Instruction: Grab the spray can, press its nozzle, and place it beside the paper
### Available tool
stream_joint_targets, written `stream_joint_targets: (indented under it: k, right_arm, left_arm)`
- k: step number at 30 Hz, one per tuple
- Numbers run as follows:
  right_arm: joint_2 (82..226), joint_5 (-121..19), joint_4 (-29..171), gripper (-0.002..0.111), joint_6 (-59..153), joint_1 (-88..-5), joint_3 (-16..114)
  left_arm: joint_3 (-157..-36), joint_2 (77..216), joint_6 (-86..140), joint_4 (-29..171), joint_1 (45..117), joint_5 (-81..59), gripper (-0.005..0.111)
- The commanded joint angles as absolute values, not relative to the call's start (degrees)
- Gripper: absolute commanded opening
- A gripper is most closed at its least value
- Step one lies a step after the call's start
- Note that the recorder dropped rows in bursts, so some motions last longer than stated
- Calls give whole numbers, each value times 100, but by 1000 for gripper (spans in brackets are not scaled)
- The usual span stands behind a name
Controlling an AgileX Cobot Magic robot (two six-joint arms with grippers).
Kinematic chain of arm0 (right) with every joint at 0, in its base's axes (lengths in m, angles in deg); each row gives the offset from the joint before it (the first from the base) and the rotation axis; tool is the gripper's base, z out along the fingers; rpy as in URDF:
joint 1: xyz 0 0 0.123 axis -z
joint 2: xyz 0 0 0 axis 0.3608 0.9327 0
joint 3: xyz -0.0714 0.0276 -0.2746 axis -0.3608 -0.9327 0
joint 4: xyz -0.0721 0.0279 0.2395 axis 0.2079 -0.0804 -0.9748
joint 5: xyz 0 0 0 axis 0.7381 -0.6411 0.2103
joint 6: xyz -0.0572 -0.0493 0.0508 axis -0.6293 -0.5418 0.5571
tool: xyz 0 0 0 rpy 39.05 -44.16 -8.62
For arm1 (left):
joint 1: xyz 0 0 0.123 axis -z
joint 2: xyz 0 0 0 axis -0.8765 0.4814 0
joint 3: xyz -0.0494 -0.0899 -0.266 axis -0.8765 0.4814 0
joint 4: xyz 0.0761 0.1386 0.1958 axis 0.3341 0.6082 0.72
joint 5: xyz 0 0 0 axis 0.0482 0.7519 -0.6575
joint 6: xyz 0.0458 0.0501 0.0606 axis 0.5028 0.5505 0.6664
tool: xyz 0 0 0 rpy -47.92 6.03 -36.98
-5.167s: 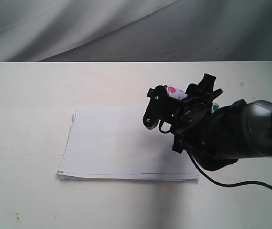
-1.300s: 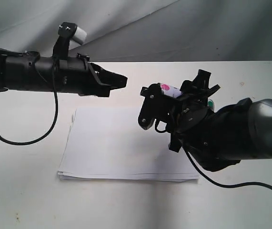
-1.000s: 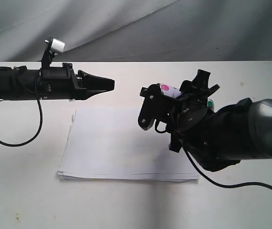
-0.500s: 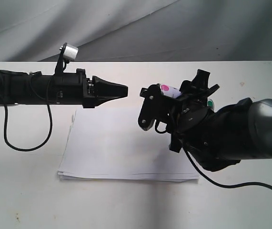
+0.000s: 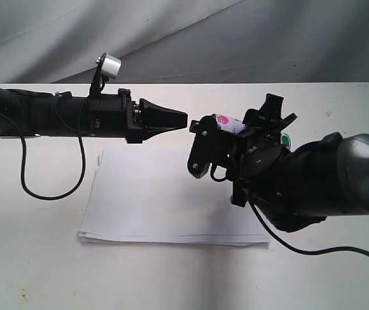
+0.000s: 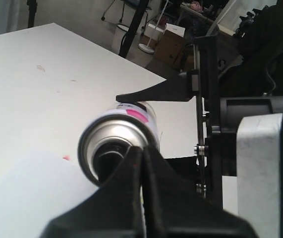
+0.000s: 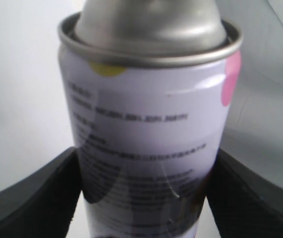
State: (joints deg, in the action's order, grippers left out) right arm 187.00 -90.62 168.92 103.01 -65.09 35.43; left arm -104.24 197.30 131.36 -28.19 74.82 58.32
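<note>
My right gripper (image 5: pixel 239 132) is shut on the spray can (image 5: pixel 228 122), holding it on its side above the paper (image 5: pixel 158 200) with its top pointing left. In the right wrist view the printed can (image 7: pixel 146 148) fills the space between both black fingers (image 7: pixel 27 198); its nozzle is out of that view. My left gripper (image 5: pixel 183 118) is shut, its tip right at the can's top. In the left wrist view the closed fingertips (image 6: pixel 140 151) overlap the silver dome (image 6: pixel 106 131) and partly cover the dark nozzle (image 6: pixel 106 154); whether they touch it I cannot tell.
The white table (image 5: pixel 35 258) stretches around the paper stack, with a grey cloth backdrop (image 5: pixel 171 39) behind its far edge. A black cable (image 5: pixel 326 248) trails from the right arm across the table at lower right. The left arm's cable (image 5: pixel 48 190) hangs over the table at left.
The left arm came in from the left and its shut gripper has moved rightwards up to the can's top. The right gripper and can have stayed still for the last second.
</note>
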Motion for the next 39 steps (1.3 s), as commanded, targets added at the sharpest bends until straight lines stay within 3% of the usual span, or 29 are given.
stream_joint_targets:
  k: [1,39]
  right_arm:
    - [18596,-9213,17058,0,10291,-6517,3577]
    - [18596,-9213,17058,0,10147,-6517,3577]
  left_arm:
    - [-10485,19734,13250,-2860,7510,5589,0]
    - [-10732,19899,13246,-2860,7784,5342,0]
